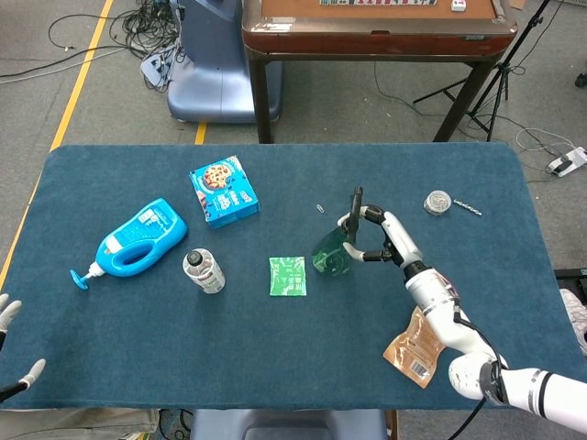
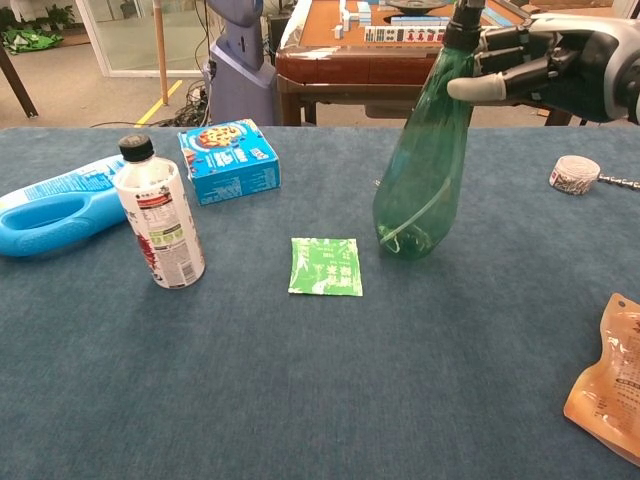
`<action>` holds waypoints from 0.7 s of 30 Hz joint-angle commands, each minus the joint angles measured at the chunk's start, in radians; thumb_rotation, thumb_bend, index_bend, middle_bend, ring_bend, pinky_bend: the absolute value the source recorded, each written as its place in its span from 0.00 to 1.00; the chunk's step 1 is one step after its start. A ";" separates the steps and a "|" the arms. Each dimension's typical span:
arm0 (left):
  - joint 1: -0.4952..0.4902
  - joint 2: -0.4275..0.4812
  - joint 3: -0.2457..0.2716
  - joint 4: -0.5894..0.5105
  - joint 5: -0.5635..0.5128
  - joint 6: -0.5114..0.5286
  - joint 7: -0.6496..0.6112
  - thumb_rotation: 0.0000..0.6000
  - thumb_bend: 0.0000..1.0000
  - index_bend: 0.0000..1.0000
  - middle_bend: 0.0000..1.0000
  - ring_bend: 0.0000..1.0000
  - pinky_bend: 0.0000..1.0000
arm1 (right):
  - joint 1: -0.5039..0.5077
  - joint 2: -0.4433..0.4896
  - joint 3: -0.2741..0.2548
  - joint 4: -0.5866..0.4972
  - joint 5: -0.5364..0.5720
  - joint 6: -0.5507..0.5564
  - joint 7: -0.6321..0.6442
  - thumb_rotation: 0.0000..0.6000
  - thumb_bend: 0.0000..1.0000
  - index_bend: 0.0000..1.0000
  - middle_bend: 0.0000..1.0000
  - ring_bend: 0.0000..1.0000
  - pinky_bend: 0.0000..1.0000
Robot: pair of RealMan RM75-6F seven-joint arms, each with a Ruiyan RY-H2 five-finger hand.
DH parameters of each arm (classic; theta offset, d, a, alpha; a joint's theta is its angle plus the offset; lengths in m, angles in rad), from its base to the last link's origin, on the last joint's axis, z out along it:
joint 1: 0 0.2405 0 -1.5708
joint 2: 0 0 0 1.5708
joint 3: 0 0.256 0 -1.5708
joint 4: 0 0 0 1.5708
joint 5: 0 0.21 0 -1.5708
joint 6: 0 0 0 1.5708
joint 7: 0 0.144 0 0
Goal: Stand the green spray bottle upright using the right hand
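The green spray bottle (image 2: 420, 170) stands nearly upright on the blue table, leaning slightly, its base on the cloth and its dark spray head at the top; it also shows mid-table as the green spray bottle (image 1: 332, 252). My right hand (image 2: 520, 62) grips its neck and spray head from the right, fingers wrapped around the top. In the head view the right hand (image 1: 381, 236) sits just right of the bottle. My left hand (image 1: 11, 344) shows only as fingertips at the table's left front edge, spread and holding nothing.
A green sachet (image 2: 325, 266) lies just left of the bottle. A small upright bottle (image 2: 160, 215), a blue jug (image 1: 138, 240) and a blue cookie box (image 1: 223, 190) are further left. A tape roll (image 2: 575, 174) and a brown pouch (image 2: 610, 385) lie on the right.
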 commanded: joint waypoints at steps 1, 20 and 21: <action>0.000 0.000 0.000 0.000 0.000 0.000 0.000 1.00 0.26 0.07 0.00 0.06 0.02 | 0.005 -0.004 -0.003 0.007 0.001 -0.005 -0.003 1.00 0.42 0.69 0.37 0.15 0.00; -0.005 0.000 -0.002 -0.004 0.003 -0.003 0.003 1.00 0.26 0.07 0.00 0.06 0.02 | -0.005 0.041 -0.027 0.039 -0.069 -0.056 0.077 1.00 0.13 0.37 0.21 0.07 0.00; -0.005 0.000 -0.002 -0.004 0.003 -0.004 0.004 1.00 0.26 0.07 0.00 0.06 0.02 | -0.005 0.044 -0.028 0.040 -0.073 -0.058 0.082 1.00 0.12 0.36 0.21 0.07 0.00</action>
